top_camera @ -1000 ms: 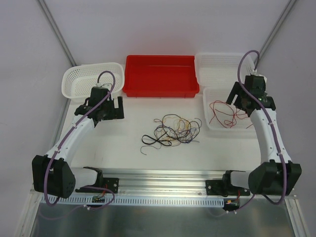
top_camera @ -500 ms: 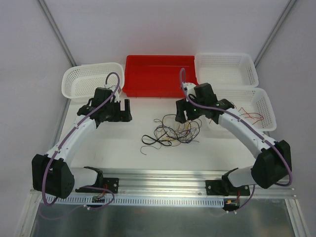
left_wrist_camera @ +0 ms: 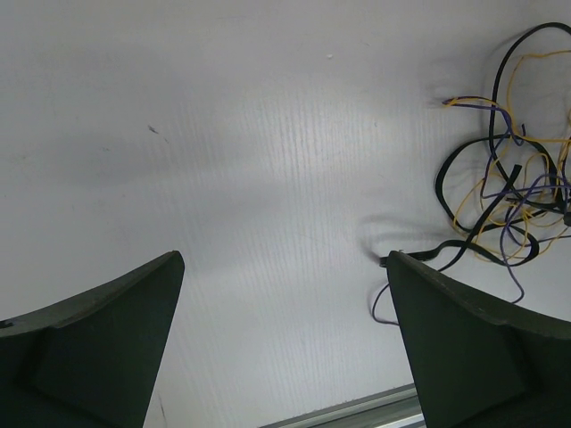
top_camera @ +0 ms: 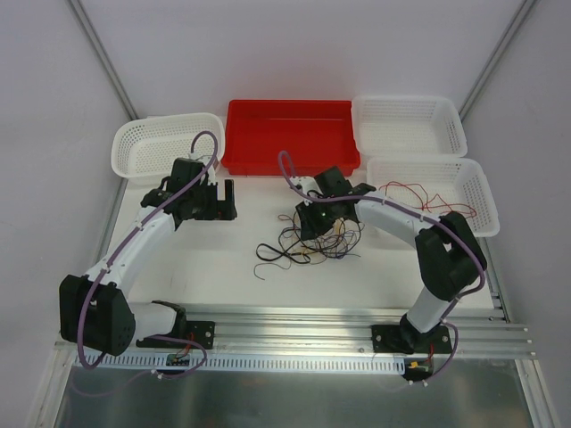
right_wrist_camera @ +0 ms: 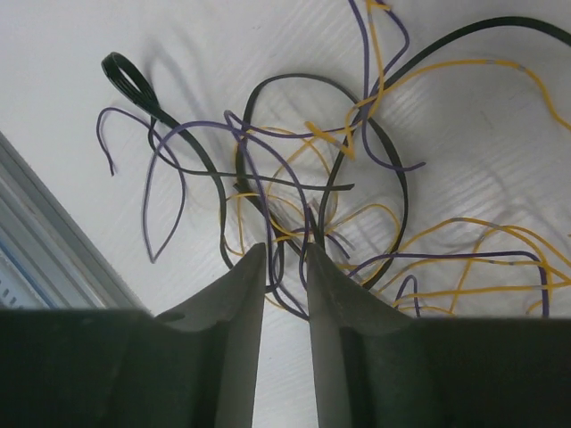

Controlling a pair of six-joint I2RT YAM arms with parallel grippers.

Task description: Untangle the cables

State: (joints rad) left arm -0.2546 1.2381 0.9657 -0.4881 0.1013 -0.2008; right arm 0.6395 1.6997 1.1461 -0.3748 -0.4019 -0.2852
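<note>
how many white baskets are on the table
3: the back left basket, the back right basket, and the front right basket, holding red cables. None seem hidden.

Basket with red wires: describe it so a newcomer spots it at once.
Find the red bin at the far edge of the table. Right of it sit a far basket and a nearer basket, both white. Only the nearer one holds loose red wires.
</note>
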